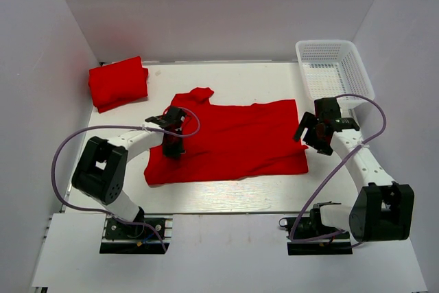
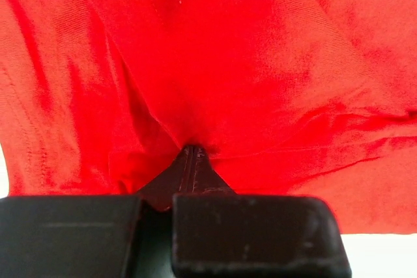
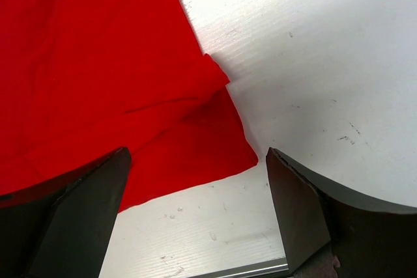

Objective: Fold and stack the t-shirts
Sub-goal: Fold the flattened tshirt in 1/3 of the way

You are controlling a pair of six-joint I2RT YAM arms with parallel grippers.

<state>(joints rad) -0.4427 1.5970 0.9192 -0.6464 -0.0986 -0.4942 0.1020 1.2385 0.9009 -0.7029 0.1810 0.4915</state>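
A red t-shirt (image 1: 236, 138) lies spread on the white table, one sleeve poking up at its far left. A second red t-shirt (image 1: 118, 84) lies folded at the far left corner. My left gripper (image 1: 171, 147) is over the spread shirt's left part; in the left wrist view the left gripper (image 2: 189, 153) is shut, pinching a fold of the shirt's cloth (image 2: 260, 76). My right gripper (image 1: 306, 135) hovers at the shirt's right edge; in the right wrist view the right gripper (image 3: 195, 174) is open and empty above the shirt's near right corner (image 3: 215, 141).
A white mesh basket (image 1: 334, 70) stands at the far right corner, just behind my right arm. White walls close in the table on three sides. The table's near edge (image 3: 247, 268) runs just below the shirt.
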